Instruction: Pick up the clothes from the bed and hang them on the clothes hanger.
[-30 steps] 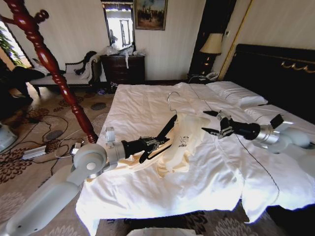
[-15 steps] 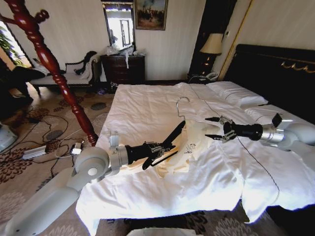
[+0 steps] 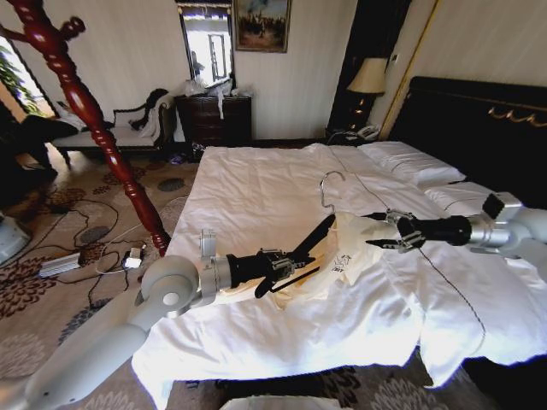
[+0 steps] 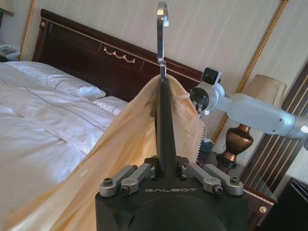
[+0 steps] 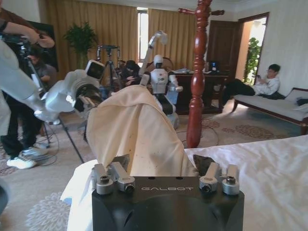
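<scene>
We stand at the side of the bed point(image 3: 256, 184), white sheets rumpled, carpet and a coat stand point(image 3: 94, 120) off to our left. Our left gripper point(image 3: 299, 267) is clamped on the hanger point(image 3: 312, 239), its hook point(image 3: 329, 184) raised over open sheet. The top point(image 3: 346, 256) drapes over the hanger near mid-bed, well clear of the edges. Our right gripper point(image 3: 380, 231) has its fingers spread wide at the top's far shoulder. The left wrist view shows the hanger point(image 4: 163, 120) upright with the top point(image 4: 120, 144) hung beside it; the right wrist view shows the top point(image 5: 134, 134) bunched between the right fingers.
</scene>
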